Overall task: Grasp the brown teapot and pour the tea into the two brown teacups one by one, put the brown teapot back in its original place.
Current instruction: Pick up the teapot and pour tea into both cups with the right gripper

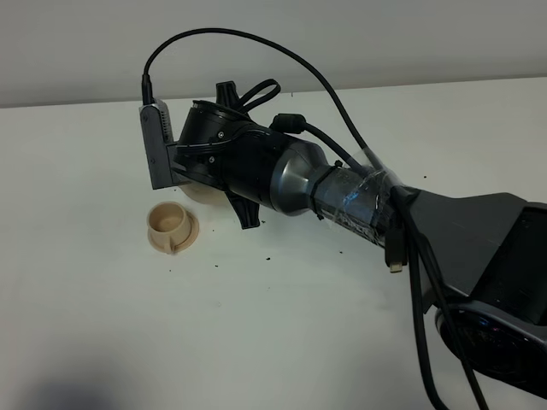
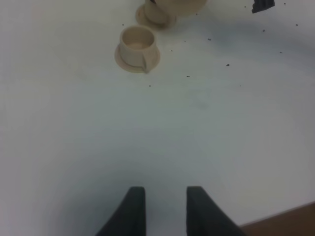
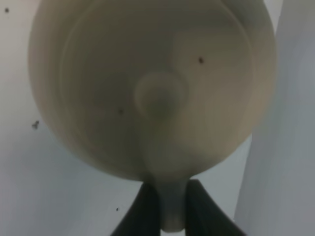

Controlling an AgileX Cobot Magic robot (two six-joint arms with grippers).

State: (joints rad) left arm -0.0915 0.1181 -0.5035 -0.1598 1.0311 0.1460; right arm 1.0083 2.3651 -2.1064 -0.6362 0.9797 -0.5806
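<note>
My right gripper [image 3: 170,209] is shut on the loop handle of the brown teapot [image 3: 152,88], whose lid and knob fill the right wrist view. In the high view only a pale sliver of the teapot [image 1: 202,193] shows under my right wrist. One brown teacup [image 1: 168,224] stands on its saucer just left of it. The second teacup [image 2: 156,14] shows in the left wrist view, partly covered by the teapot [image 2: 181,4]. My left gripper [image 2: 163,209] is open over bare table, far from the cups. The original place is out of view.
The white table [image 1: 282,333] carries scattered dark specks [image 2: 228,64] around the cups. My right arm [image 1: 359,201] reaches across from the right and hides what is under it. The table's edge [image 2: 290,222] lies close to my left gripper.
</note>
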